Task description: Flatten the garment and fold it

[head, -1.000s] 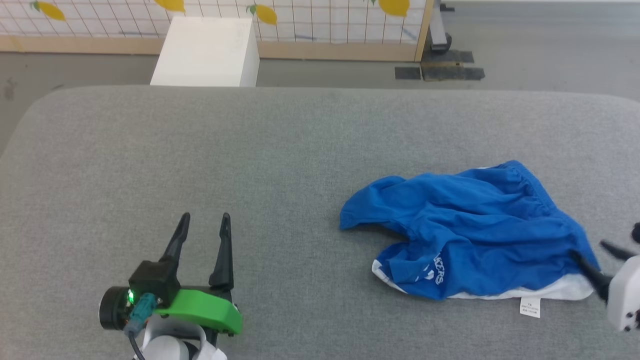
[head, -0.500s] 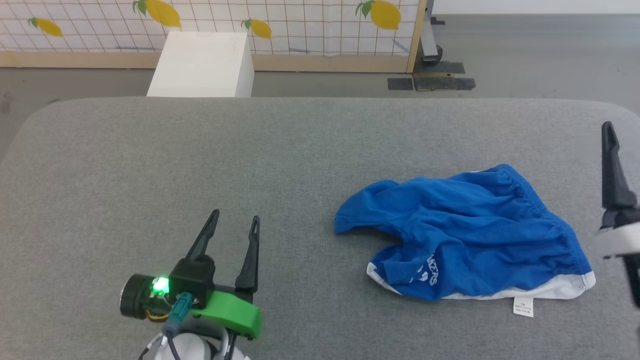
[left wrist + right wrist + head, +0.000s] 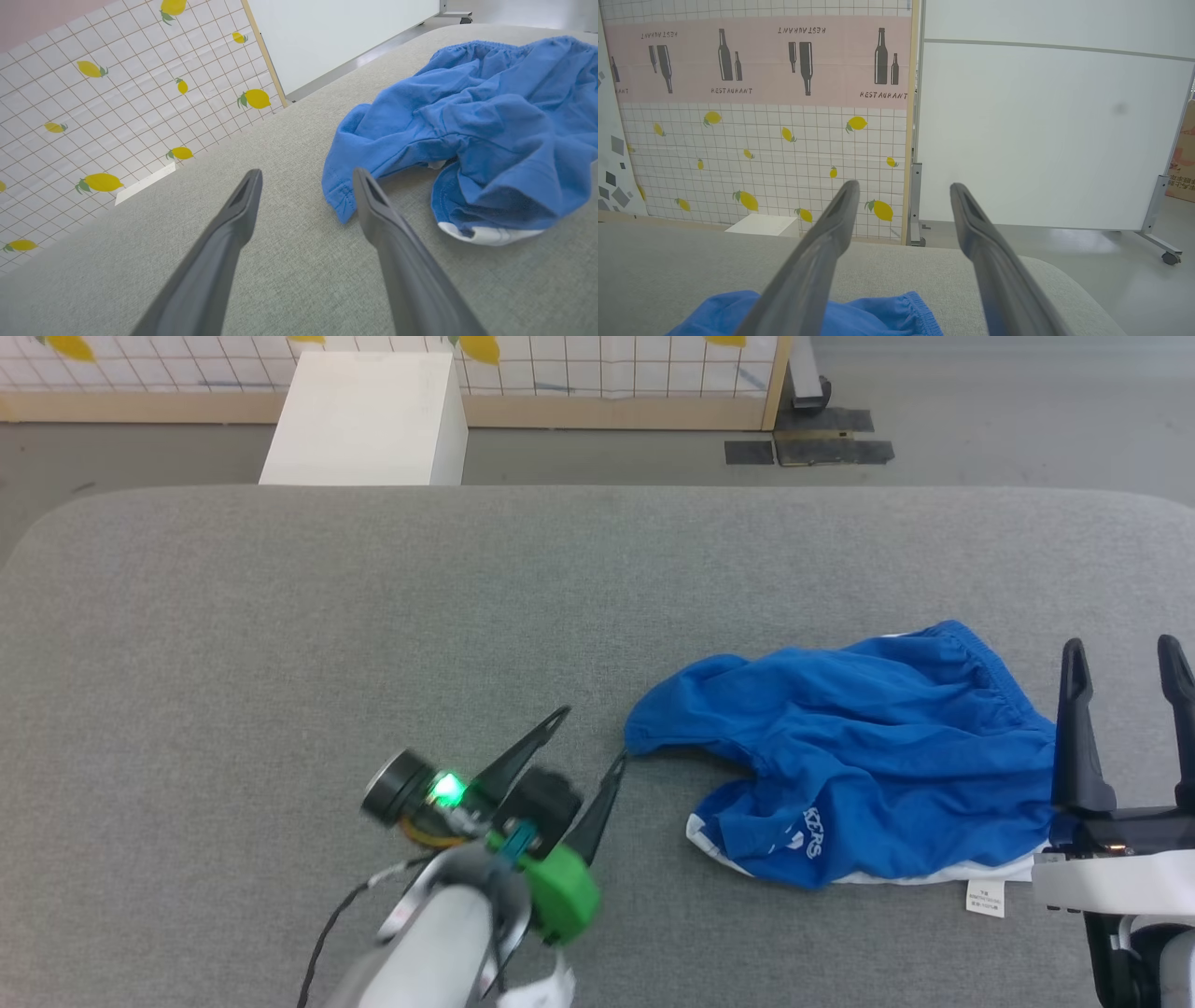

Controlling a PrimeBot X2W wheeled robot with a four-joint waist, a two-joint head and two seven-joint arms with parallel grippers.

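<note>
Your shorts [image 3: 868, 765] lie crumpled on the right of the grey table [image 3: 280, 644]. The left gripper [image 3: 591, 735], wide and empty, sits at the leg hem [image 3: 642, 739]. The right gripper [image 3: 1122, 642], wide too, is beside the waistband [image 3: 1004, 681]. Pinch a single layer (hem first), then spread outward gently.

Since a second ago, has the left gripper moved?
Yes. The left gripper moved right across the table, closing nearly all the gap to the garment.
</note>
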